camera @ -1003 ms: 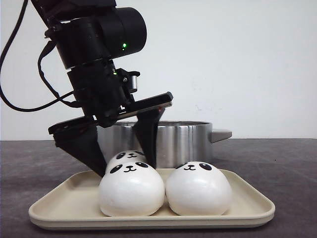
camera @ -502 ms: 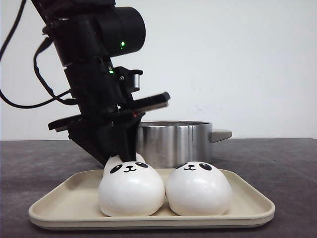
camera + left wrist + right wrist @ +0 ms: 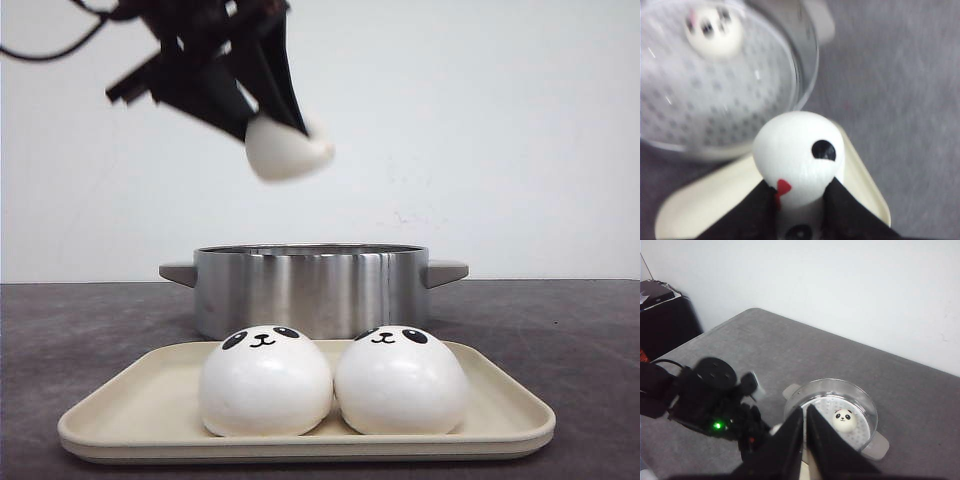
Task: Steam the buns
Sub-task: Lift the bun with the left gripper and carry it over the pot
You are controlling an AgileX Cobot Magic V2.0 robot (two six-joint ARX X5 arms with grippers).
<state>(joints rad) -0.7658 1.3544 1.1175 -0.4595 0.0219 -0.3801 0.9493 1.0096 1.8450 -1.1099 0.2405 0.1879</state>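
Left claw (image 3: 262, 118) clamped on 1 bun (image 3: 287, 149), high above steel pot (image 3: 310, 288). Right claw (image 3: 804, 432) pressed together, holding nothing. 2 buns (image 3: 265, 380) on tray (image 3: 110, 425); 1 inside pot (image 3: 844, 419).

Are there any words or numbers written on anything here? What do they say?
No words or numbers can be read anywhere.
The buns carry only painted panda faces, not writing.
The steel pot and the tray are plain.
The bun held by the left gripper shows a small red mark in the left wrist view, a shape, not a letter.
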